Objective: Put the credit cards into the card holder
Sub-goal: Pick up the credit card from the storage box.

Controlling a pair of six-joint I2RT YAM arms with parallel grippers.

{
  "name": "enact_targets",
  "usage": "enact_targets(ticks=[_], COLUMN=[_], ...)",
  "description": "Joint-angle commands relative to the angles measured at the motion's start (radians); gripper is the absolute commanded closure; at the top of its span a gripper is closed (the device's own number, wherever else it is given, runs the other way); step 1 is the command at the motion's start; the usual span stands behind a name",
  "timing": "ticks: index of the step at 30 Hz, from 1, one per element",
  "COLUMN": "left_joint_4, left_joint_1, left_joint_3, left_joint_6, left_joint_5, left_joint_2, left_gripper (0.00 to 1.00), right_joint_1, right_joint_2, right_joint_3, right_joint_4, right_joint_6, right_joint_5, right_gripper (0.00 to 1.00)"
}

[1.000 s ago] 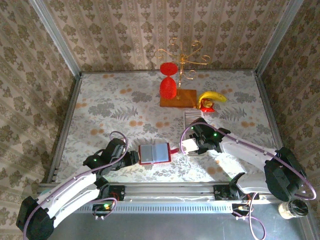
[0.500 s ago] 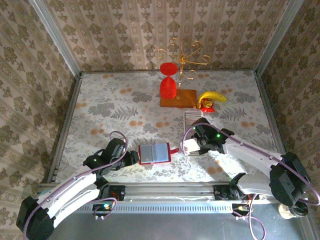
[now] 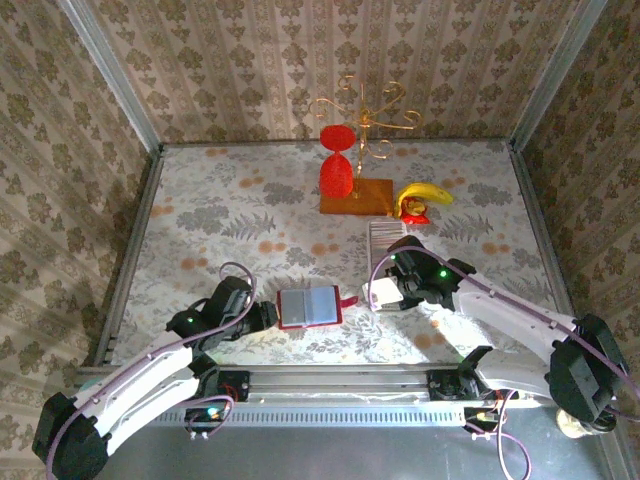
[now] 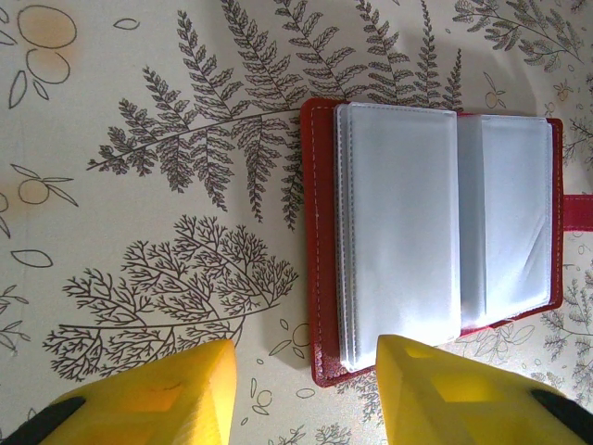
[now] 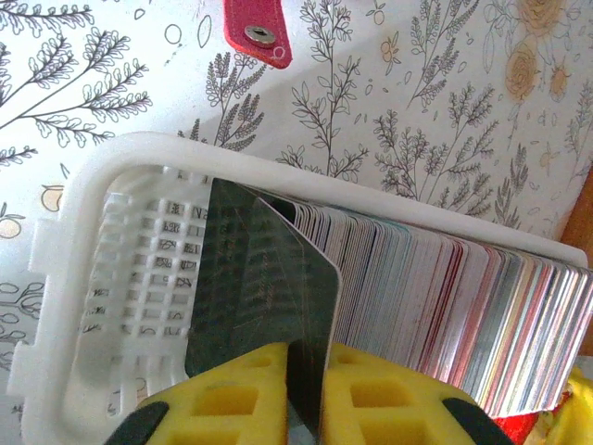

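Yellow right hand (image 5: 306, 369) is clamped on the end card (image 5: 259, 278) of the cards (image 5: 445, 287) in the white tray (image 5: 69, 232), apparently the pick-up step; next, lift it straight out and carry it to the open holder (image 4: 398, 232) on the desk (image 3: 200, 230), left hand (image 4: 306, 394) apart at its corner.

Holder (image 3: 309, 307) lies open by the tabletop's near edge, about mid-width, tab (image 3: 348, 300) on its right side. Left gripper (image 3: 268, 314) just left of it. Tray (image 5: 74, 213) just right of the tab, running toward the far edge, with cards (image 3: 384, 238) on edge in it. Right gripper (image 3: 385, 293) at tray's near end, one card (image 5: 259, 287) between its pads. Board (image 3: 357, 196) behind tray. Glass (image 3: 337, 170) at board's left end. Banana (image 3: 424, 195) right of board.
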Motion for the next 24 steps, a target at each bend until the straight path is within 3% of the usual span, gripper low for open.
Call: enact_targets(ticks=[1,9,17,19,24], left_joint_4=[0.011,0.006,-0.006,-0.016,-0.031], left_joint_1=[0.008,0.008,0.009,0.010,0.016], left_joint_3=[-0.011,-0.011,-0.004,-0.001,0.004], left_joint_6=[-0.014,-0.009,-0.008,-0.008,-0.014], left_joint_5=[0.013,0.004,-0.002,-0.013,-0.020], left_joint_2=[-0.007,-0.009,-0.011,-0.018,-0.041], left_gripper=[0.56,0.56,0.58,0.58,0.58], right_joint_1=[0.000,0.040,0.091,0.106,0.123], right_joint_2=[-0.050,-0.154,-0.287,-0.314,-0.306], right_joint_3=[0.016,0.049,0.047,0.065,0.149], right_joint_4=[-0.056,-0.240,-0.233,-0.184,-0.038], right_joint_6=[0.025,0.216,0.425,0.541,1.037], right_joint_5=[-0.013,-0.111,-0.110,-0.094,-0.065], right_gripper=[0.89,0.99,1.00,1.00,1.00])
